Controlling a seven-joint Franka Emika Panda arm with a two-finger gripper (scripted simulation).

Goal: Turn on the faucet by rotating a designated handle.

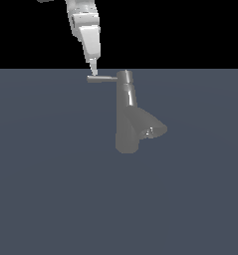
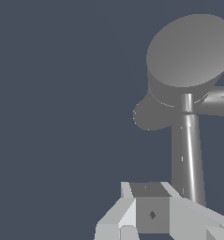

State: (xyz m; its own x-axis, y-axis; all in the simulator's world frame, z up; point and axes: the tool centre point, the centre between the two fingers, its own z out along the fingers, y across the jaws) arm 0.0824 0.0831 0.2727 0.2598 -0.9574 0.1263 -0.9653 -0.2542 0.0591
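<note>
The grey metal faucet (image 1: pixel 125 114) stands upright in the middle of the exterior view, its cone-shaped spout (image 1: pixel 151 128) branching off low toward that view's right. The handle (image 1: pixel 102 78), a thin straight rod, sticks out from the top cap toward that view's left. My gripper (image 1: pixel 93 72) comes down from above, its tip right at the rod's outer end. It looks shut with nothing between the fingers. In the wrist view the round cap of the faucet (image 2: pixel 188 51) is seen from above. There the handle (image 2: pixel 188 150) runs toward my gripper (image 2: pixel 147 188) and ends beside it. I cannot tell whether they touch.
The faucet stands on a flat blue-grey floor (image 1: pixel 51 189) that fills the lower part of the exterior view. Above it there is only black background and the white arm (image 1: pixel 85 30).
</note>
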